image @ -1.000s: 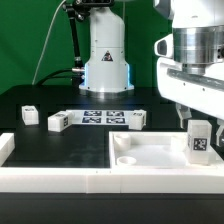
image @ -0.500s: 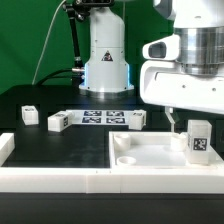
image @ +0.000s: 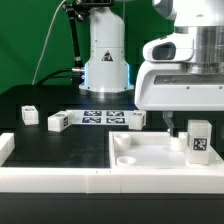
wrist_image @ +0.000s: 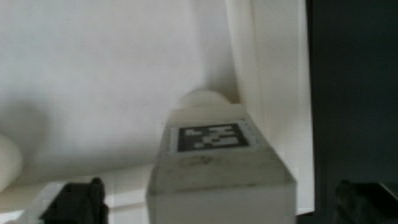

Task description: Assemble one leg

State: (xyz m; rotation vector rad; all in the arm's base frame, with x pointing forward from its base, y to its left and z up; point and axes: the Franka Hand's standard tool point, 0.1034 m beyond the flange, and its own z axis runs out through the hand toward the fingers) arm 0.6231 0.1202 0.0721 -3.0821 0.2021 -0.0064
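Note:
The leg (image: 200, 140) is a small white upright block with a black-and-white tag, standing on the white tray-like panel (image: 150, 160) near its right rim. My gripper (image: 188, 122) hangs just above and behind the leg; one finger (image: 170, 123) shows to the exterior view's left of it. In the wrist view the leg (wrist_image: 214, 150) stands midway between my two dark fingertips (wrist_image: 75, 200), which are spread wide and do not touch it. The gripper (wrist_image: 221, 205) is open and empty.
Three more white legs (image: 28, 114) (image: 58, 121) (image: 136, 119) lie on the black table behind the panel, around the marker board (image: 100, 117). The robot base (image: 105, 60) stands at the back. A low white wall (image: 50, 176) runs along the front.
The gripper has turned almost in place, and its wide white body now sits over the leg. The leg has not moved.

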